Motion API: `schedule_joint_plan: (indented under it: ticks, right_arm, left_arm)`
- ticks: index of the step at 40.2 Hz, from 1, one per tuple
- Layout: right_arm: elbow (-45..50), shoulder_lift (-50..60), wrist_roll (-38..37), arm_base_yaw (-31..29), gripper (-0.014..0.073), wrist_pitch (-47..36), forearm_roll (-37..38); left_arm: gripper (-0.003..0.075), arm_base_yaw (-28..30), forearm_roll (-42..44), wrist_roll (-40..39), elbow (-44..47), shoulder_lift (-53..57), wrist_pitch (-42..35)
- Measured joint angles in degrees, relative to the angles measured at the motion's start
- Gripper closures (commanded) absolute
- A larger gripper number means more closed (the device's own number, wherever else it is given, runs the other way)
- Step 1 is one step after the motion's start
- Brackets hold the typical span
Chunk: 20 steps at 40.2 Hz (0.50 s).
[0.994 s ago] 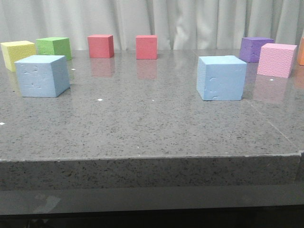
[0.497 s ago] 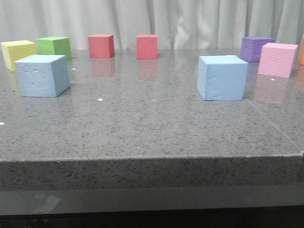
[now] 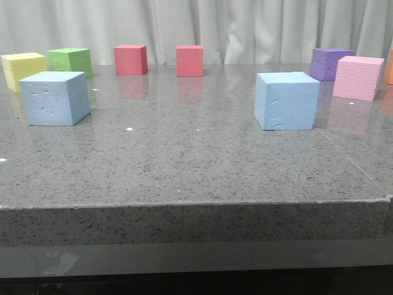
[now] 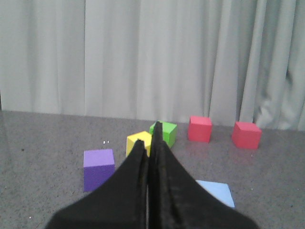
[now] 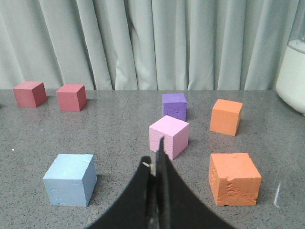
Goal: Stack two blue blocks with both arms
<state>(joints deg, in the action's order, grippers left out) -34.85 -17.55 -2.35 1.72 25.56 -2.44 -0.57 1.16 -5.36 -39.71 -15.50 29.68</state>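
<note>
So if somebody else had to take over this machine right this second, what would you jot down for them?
Left gripper: shut, empty, held above the table.
Right gripper: shut, empty, also off the table.
Left blue block: sits on the table on the left, in front of the yellow cube and green cube.
Right blue block: sits on the right, nearer than the purple cube and pink cube.
Done: nothing yet; the two blue blocks sit well apart, neither gripped.
Left: open a gripper, pick up one blue block, set it on top of the other.
</note>
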Motion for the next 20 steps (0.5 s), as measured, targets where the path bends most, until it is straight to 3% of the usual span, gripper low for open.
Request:
schedule_joint_plan:
  ticks: [20]
  right_arm:
    - [-0.5,-5.0,0.0,0.0,0.0715,-0.1,0.0]
  left_arm:
    - [0.0739,0.0,-1.2,0.0,-0.4,-5.9,2.8]
